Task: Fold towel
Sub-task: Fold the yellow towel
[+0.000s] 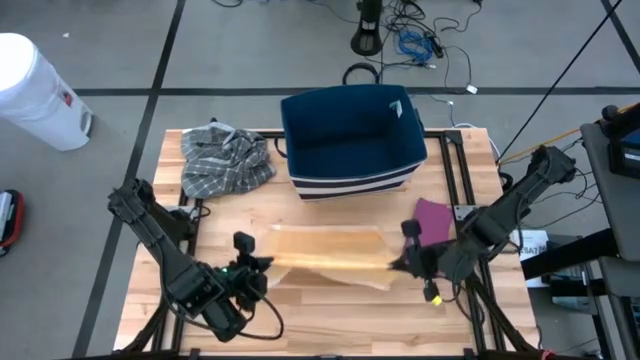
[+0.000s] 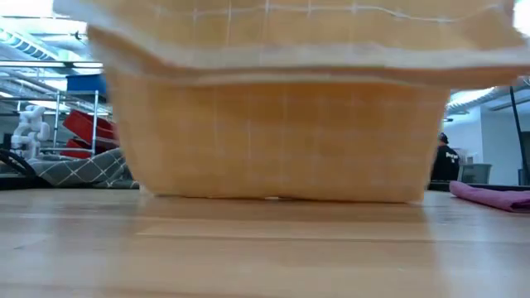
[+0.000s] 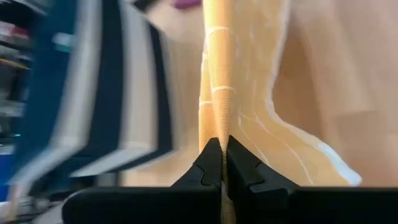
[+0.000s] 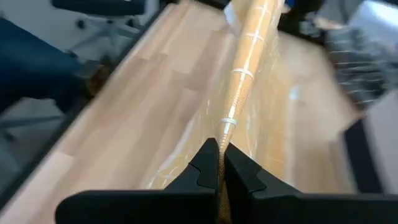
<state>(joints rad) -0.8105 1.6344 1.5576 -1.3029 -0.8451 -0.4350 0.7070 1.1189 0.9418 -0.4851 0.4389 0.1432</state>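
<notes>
Between your two grippers, the yellow towel (image 1: 325, 258) was stretched taut and lifted off the worktop (image 1: 330, 310). The left gripper (image 3: 222, 163) was clamped tight on one end of the gathered edge, and the right gripper (image 4: 219, 167) was pinched shut on the other end. From each pair of fingers the held edge ran straight out as a thin ridge toward the other arm, while the rest of the cloth hung below it, its lower edge resting on the wood in the low view.

Your grip looked narrow: only a slim bite of fabric sat between the fingers on either side. If you had pulled the arms further apart, one corner could have slipped free and the towel would have dropped in a heap. Uneven speed between the arms would likely have skewed the fold line, leaving the edges mismatched.

Beyond the towel, away from both grippers, the blue basket (image 1: 350, 140) stood close; a wide forward swing could have draped cloth over its rim or nudged it. Just beside the right gripper lay a purple cloth (image 1: 433, 220), which a low pass of the towel might have dragged along. The plaid cloth (image 1: 222, 160) sat well beyond the left gripper and posed little risk.
</notes>
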